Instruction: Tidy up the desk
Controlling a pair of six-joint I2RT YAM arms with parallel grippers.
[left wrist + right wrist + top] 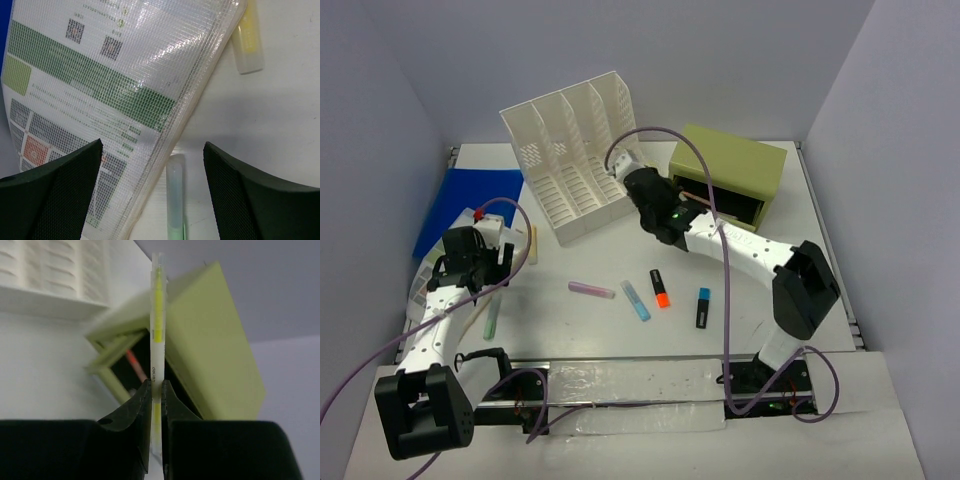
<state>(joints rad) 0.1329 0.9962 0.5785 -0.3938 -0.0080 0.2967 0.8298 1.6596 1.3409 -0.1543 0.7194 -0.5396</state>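
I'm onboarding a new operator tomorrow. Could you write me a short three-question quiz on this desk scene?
1. Multiple choice: the right gripper grips a highlighter of which colour? A orange, B yellow, C blue.
2. True or false: the left gripper is shut.
3. Short answer: what colour is the folder at the far left of the desk?

Key: 1 B. 2 False, it is open. 3 Blue.

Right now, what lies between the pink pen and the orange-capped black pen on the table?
A slim pale blue plastic highlighter, lying slantwise on the flat white desk, seen in the top external view.
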